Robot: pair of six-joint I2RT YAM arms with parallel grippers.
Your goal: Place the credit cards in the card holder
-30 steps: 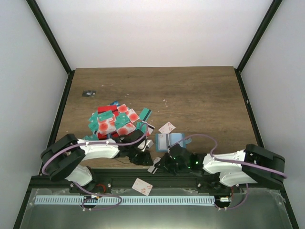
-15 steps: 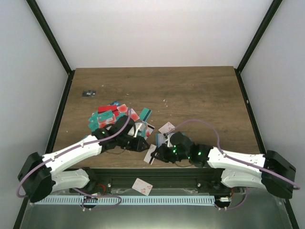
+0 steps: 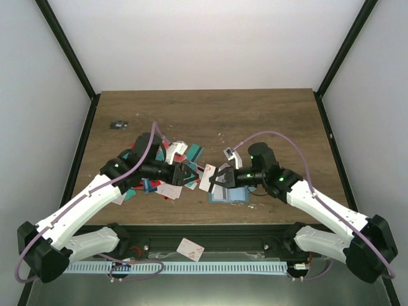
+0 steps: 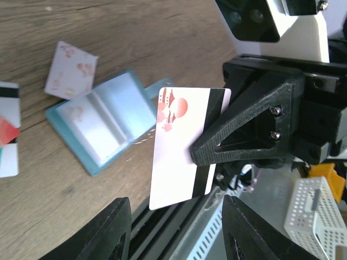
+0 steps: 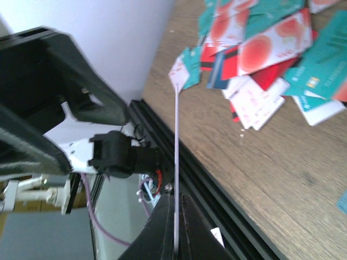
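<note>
My right gripper [image 3: 217,178] [image 5: 177,203] is shut on a white credit card [image 3: 206,179] [image 4: 184,146] with red blotches and a black stripe, held upright above the table by one end. The card shows edge-on [image 5: 176,141] in the right wrist view. My left gripper [image 3: 189,173] [image 4: 176,222] faces it from the left, open, with nothing between its fingers. The teal-blue card holder [image 3: 231,194] [image 4: 103,127] lies open and flat on the table below the right gripper. A pile of red, teal and white credit cards [image 3: 177,150] [image 5: 260,43] lies under the left arm, partly hidden.
One white card [image 4: 71,70] lies loose beside the holder. Another card [image 3: 190,248] rests on the black frame past the table's front edge. A small dark object [image 3: 118,125] sits at the far left of the table.
Both arms have swung away from the front edge and out over the table. The right gripper has carried the white card up with it. The left gripper's jaws have opened.
</note>
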